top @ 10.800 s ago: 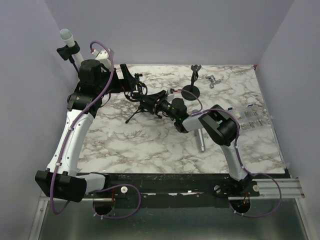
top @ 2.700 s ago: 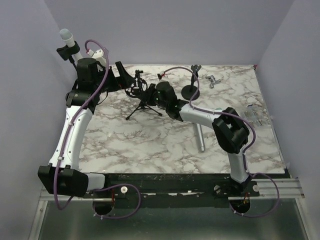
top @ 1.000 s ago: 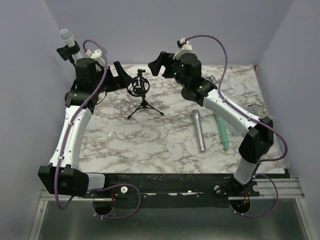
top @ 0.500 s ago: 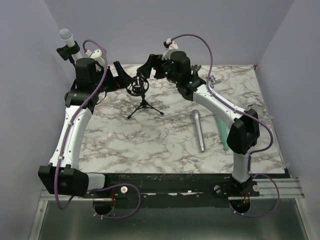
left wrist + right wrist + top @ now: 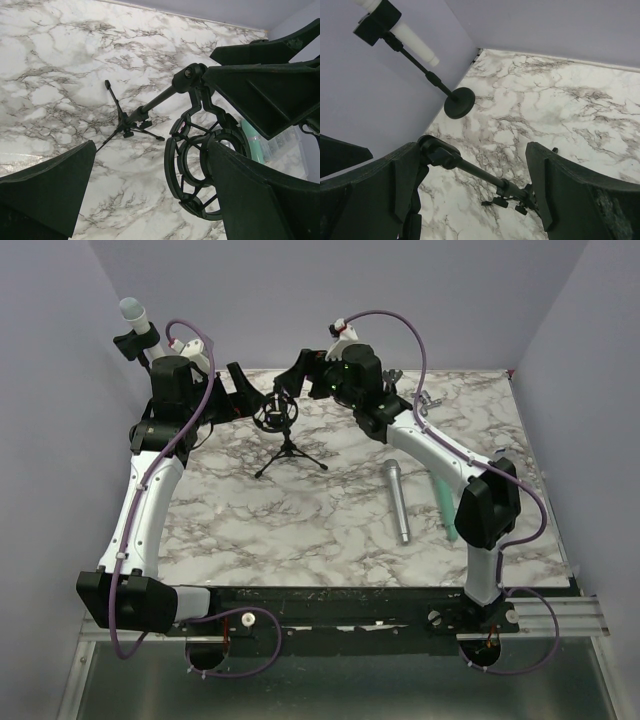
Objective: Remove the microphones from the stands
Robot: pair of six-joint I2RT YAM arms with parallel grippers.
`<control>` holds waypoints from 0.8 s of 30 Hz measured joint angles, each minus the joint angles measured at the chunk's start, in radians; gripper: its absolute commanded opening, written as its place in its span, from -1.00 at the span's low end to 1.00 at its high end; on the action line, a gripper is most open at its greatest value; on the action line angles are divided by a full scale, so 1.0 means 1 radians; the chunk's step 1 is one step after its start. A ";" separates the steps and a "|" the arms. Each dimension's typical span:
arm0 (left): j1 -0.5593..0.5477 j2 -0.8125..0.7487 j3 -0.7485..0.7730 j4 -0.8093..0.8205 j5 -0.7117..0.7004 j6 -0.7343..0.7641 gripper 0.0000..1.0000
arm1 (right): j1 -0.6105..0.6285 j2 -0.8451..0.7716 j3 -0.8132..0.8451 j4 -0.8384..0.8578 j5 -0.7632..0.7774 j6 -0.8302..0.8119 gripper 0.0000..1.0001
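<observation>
Both your arms reach toward the tabletop's (image 5: 300, 530) far edge. Left tool (image 5: 243, 390) and right tool (image 5: 294, 373), both wide, flank the stand's (image 5: 277, 416) top.

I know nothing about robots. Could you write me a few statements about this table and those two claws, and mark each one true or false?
1. A silver microphone lies flat on the marble table. True.
2. The ring cradle on the tripod stand holds a microphone. False: it looks empty.
3. The left claw and the right claw are both open. True.
4. The right claw grips the teal microphone. False: it lies on the table beside the silver one.
5. The white microphone lies on the table. False: it is clipped in a round-based stand.
</observation>
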 measured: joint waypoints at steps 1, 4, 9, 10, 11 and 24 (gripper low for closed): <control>0.000 0.000 0.000 0.000 0.000 0.000 0.98 | -0.002 -0.003 -0.004 0.000 0.000 0.003 0.84; 0.003 0.000 0.000 0.000 0.000 0.000 0.97 | -0.005 -0.014 -0.020 -0.002 -0.002 0.011 0.82; 0.005 0.000 0.000 0.000 0.000 0.000 0.98 | -0.005 -0.020 -0.035 0.002 -0.003 0.021 0.80; 0.005 0.000 0.000 0.000 0.000 0.000 0.97 | -0.005 -0.020 -0.036 0.003 -0.003 0.023 0.78; 0.005 0.000 0.000 0.000 0.000 0.000 0.97 | -0.005 -0.020 -0.037 0.003 -0.003 0.023 0.75; 0.005 0.000 -0.002 0.000 0.001 0.000 0.97 | -0.005 -0.014 -0.005 -0.055 0.013 0.018 0.72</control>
